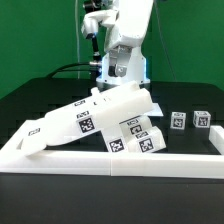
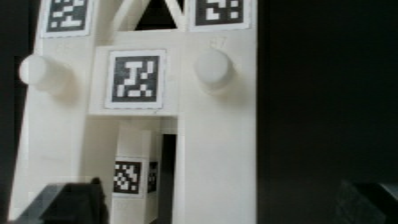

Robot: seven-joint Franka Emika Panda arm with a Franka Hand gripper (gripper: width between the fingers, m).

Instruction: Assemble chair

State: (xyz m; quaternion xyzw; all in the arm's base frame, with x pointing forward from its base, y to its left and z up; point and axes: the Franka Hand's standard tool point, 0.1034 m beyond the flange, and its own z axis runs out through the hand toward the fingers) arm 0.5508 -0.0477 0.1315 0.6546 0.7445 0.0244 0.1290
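Note:
The chair is in loose white tagged pieces. A large slab (image 1: 100, 112) leans tilted over smaller tagged pieces (image 1: 135, 135) against the front wall. Two small tagged blocks (image 1: 178, 120) (image 1: 201, 118) sit apart at the exterior view's right. My gripper (image 1: 94, 22) hangs high at the back, well above the pile. In the wrist view a white piece (image 2: 196, 110) with a central tag and two round knobs fills the picture, with a tagged post (image 2: 128, 175) beneath it. My gripper (image 2: 217, 206) is open; one dark finger (image 2: 63, 205) shows on each side, with nothing between them.
A long low white border wall (image 1: 110, 160) runs along the front of the black table. A flat white tagged part (image 1: 35, 133) juts out at the exterior view's left. The robot base (image 1: 125, 60) stands at the back centre before a green backdrop.

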